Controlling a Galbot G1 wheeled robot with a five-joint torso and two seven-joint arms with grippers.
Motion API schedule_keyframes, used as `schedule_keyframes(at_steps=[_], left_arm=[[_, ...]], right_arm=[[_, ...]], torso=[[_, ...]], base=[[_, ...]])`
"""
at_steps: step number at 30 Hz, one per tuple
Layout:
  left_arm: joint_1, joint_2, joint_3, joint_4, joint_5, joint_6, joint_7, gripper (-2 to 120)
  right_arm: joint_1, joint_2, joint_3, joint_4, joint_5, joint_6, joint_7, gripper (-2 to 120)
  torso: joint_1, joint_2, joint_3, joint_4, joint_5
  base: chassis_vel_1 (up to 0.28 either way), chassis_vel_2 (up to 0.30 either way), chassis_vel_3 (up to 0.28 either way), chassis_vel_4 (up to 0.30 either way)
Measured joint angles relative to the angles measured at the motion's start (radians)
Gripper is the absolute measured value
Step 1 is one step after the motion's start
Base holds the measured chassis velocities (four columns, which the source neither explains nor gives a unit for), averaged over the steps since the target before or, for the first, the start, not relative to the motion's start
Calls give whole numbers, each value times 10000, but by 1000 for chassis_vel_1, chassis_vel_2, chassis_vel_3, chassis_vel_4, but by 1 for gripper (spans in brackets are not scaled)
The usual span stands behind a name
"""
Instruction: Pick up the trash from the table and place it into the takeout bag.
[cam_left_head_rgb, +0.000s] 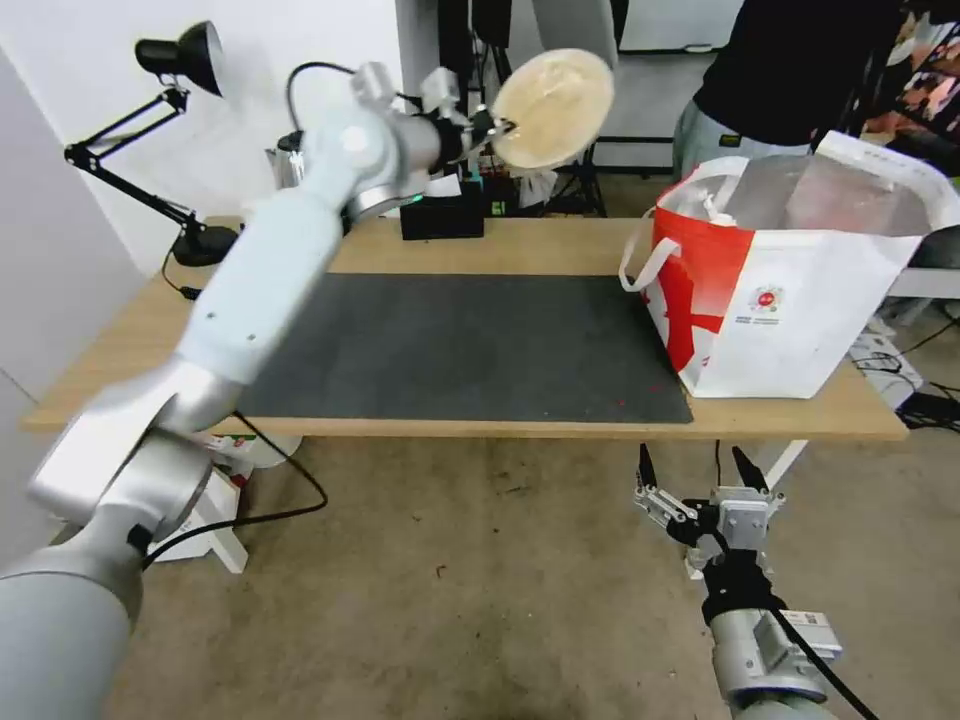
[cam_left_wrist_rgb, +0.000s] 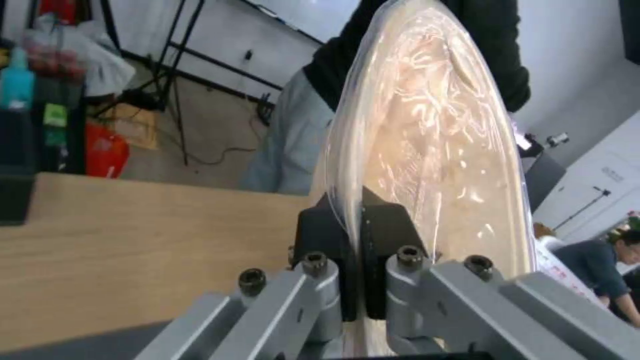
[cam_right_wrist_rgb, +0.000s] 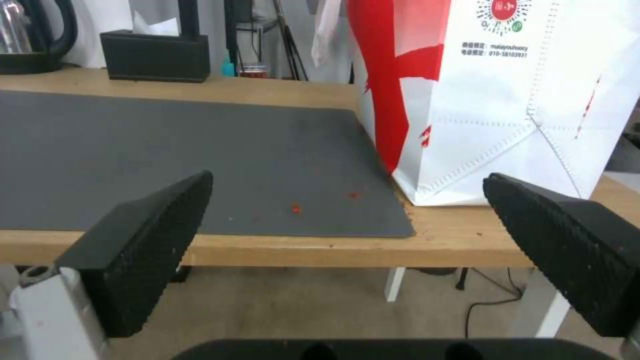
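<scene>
The left gripper (cam_left_head_rgb: 490, 128) is raised high above the far side of the table, its two black fingers (cam_left_wrist_rgb: 320, 235) pinched tight on the rim of the tan round paper bowl (cam_left_head_rgb: 553, 107). The bowl is tipped on edge, so its film-covered top faces the head camera, and it hangs in the air between the black tissue box (cam_left_head_rgb: 442, 214) and the takeout bag (cam_left_head_rgb: 790, 275). The right gripper (cam_left_head_rgb: 703, 468) waits low in front of the table's near edge, fingers spread wide and holding nothing. The takeout bag stands upright on the right end of the table, partly on the mat's right edge, its mouth open and showing silver foil lining, with a white strap handle hanging off its left side. The table (cam_left_head_rgb: 560, 245) is a long light-wood top covered in the middle by a dark grey mat (cam_left_head_rgb: 460, 345), which carries a few small red specks near the bag. A black desk lamp (cam_left_head_rgb: 180, 60) stands at the table's far left corner. The floor below is bare and brownish, with black cables trailing across it.
</scene>
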Motion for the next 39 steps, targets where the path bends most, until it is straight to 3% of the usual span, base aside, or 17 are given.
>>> schedule_keyframes(at_steps=[5,13,20,23,29,39], left_arm=[[-377,-294,251,388,71,-27,112,1],[-915,-1037,704,894,560,-332,887,1],[-1531,-1966,1518,1859,1212,-1181,2234,1],[-1719,-2227,1966,2193,1550,-1551,2525,1],[-2079,-2821,2538,2737,2107,-2160,2608,1],[-2193,-3039,3704,2929,2996,-2953,2718,1]], right_arm=[[0,0,0,0,0,0,0,100],[1,0,0,0,0,0,0,100],[0,0,0,0,0,0,0,100],[0,0,0,0,0,0,0,100],[0,0,0,0,0,0,0,100],[1,0,0,0,0,0,0,100]], torso=[[0,0,-1,0,0],[0,0,-1,-1,0],[0,1,-1,-1,1],[1,0,-1,-2,1],[0,1,-2,-1,1],[0,2,-1,1,-1]], base=[[0,0,0,0],[0,0,0,0],[0,0,0,0],[0,0,0,0],[0,0,0,0],[0,0,0,0]])
